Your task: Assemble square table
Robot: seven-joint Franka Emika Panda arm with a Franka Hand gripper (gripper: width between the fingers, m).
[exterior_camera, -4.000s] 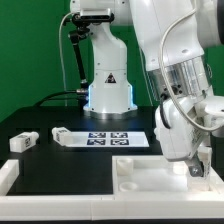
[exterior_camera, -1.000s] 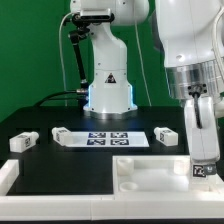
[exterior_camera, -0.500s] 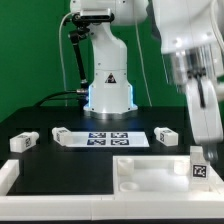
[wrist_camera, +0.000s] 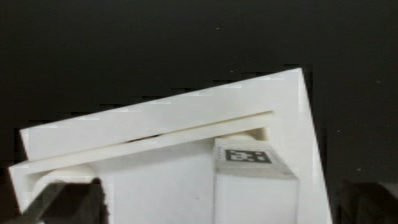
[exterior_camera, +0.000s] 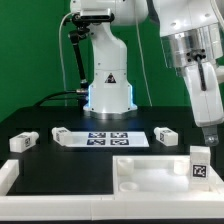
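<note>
Green backdrop behind, matte black counter (exterior_camera: 35, 125) below. At the counter's near edge lies the square top (exterior_camera: 150, 180), smooth white plastic with a raised rim. One blocky leg (exterior_camera: 200, 163) stands upright on it in the corner toward the exterior view's right, its tag showing. The pincer (exterior_camera: 211, 129) hangs just above that leg, fingers apart and holding nothing. Three loose legs (exterior_camera: 22, 141) lie near the flat marker board (exterior_camera: 113, 139).

The square top (exterior_camera: 160, 178) is bare across its tray, save its corner on the exterior view's right. There an upright leg (exterior_camera: 200, 162) stands, with the tool (exterior_camera: 210, 130) just above it. Behind the top, the low marker board (exterior_camera: 115, 139) lies between a lying leg (exterior_camera: 62, 133) and a second lying leg (exterior_camera: 163, 134). Bare bench (exterior_camera: 70, 165) flanks the top on the exterior view's left.
</note>
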